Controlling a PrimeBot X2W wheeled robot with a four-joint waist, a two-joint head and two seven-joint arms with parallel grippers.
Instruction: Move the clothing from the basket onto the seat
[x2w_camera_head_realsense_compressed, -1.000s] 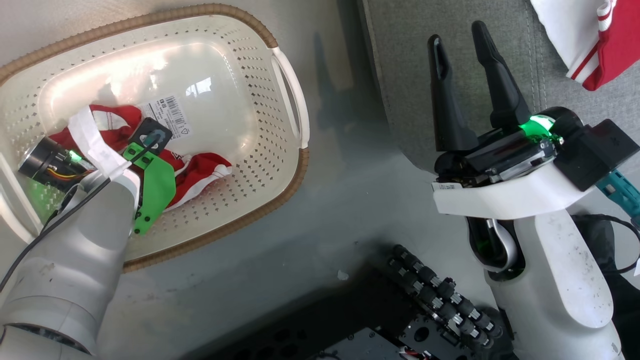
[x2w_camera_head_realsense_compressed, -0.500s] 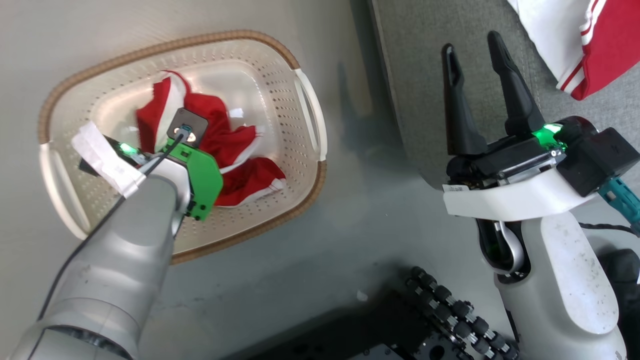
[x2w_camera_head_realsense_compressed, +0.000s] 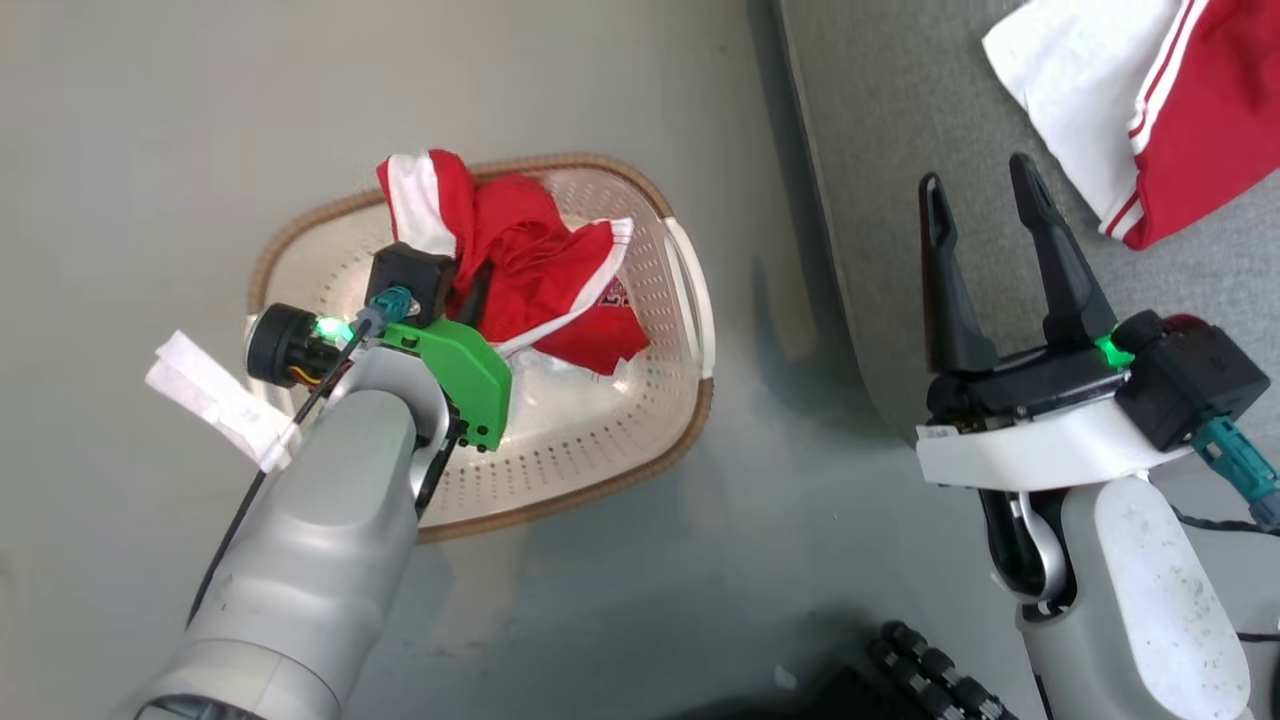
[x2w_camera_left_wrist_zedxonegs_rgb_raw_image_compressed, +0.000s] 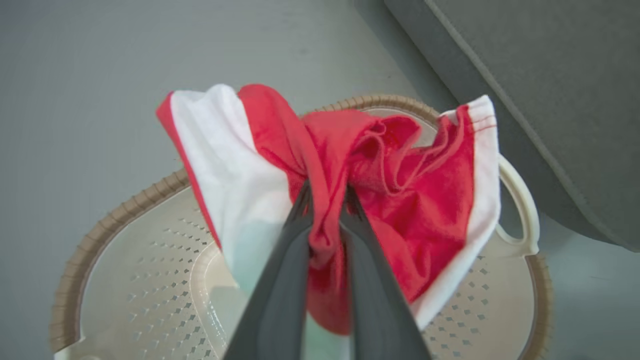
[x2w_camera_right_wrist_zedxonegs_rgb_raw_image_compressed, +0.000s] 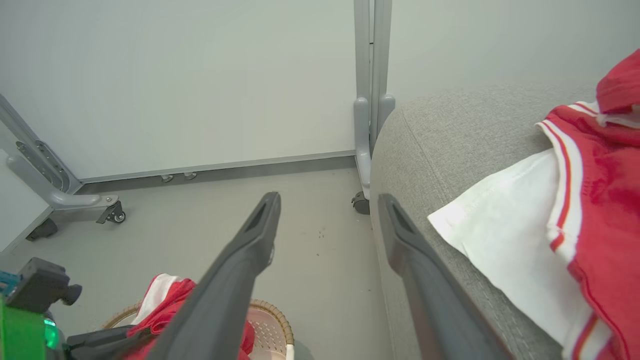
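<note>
clearance first: your left gripper pinches the red garment above the basket; raise until its hem clears it, then swing to the seat. your right gripper hangs spread.

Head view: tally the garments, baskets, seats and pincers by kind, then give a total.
Garments: 2, one red garment in the left pincer, one red-and-white garment on the seat.
Baskets: 1, the basket.
Seats: 1.
Pincers: 2, the right pincer open.
Total: 6.
</note>
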